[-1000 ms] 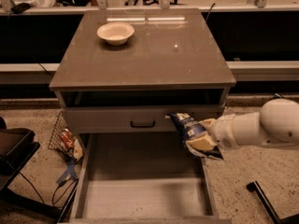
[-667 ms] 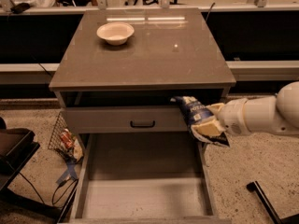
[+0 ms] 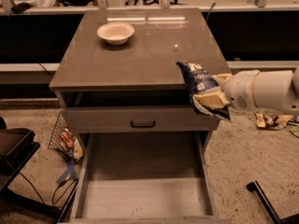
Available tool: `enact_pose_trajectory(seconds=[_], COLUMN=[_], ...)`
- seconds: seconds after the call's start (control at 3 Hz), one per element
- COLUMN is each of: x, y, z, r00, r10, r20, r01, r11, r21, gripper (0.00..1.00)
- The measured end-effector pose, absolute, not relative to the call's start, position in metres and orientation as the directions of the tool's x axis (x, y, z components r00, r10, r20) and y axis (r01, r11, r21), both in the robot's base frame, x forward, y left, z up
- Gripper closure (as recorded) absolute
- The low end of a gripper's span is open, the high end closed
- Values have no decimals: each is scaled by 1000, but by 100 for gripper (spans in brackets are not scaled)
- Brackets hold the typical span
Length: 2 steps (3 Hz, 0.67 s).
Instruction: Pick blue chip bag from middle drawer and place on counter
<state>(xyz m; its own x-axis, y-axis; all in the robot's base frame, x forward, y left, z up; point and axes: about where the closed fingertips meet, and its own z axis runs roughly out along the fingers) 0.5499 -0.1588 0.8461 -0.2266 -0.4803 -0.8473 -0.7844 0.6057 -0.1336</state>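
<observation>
In the camera view the pincer (image 3: 211,99), at the end of a white arm reaching in from the right edge of the frame, is pinching the blue chip bag (image 3: 198,84) about its lower half. The bag hangs in the air at the right front corner of the table (image 3: 154,55). Its top overlaps the table's edge in the picture, and its crumpled bottom dangles in front of the right end of the shut drawer front (image 3: 140,120). The middle drawer (image 3: 145,192) stands pulled out at the bottom centre with a bare floor, so the picking looks done and the carry to the table is in hand. The next move seems to call for lifting the bag clear of the edge, bringing it leftward over the glossy top and lowering it before letting go. It should land well apart from the pale bowl (image 3: 116,32) in the upper left of the table. Around it lie a speckled floor (image 3: 243,157), loose wrappers (image 3: 271,120) at the right, a wire basket (image 3: 63,136) at the left and a long pale ledge (image 3: 187,4) along the top.
</observation>
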Motion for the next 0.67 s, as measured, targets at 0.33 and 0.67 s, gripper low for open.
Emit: enact_pose_trajectory(seconds=[0.33,0.67], x=[574,607], y=[-152,-131], z=[873,901], r00=[-149,-53], r10=[-447,-440], r20=[-882,-896], r01=[-761,-731], r11=[622,629], r21=[-187,-266], gripper=[100,100])
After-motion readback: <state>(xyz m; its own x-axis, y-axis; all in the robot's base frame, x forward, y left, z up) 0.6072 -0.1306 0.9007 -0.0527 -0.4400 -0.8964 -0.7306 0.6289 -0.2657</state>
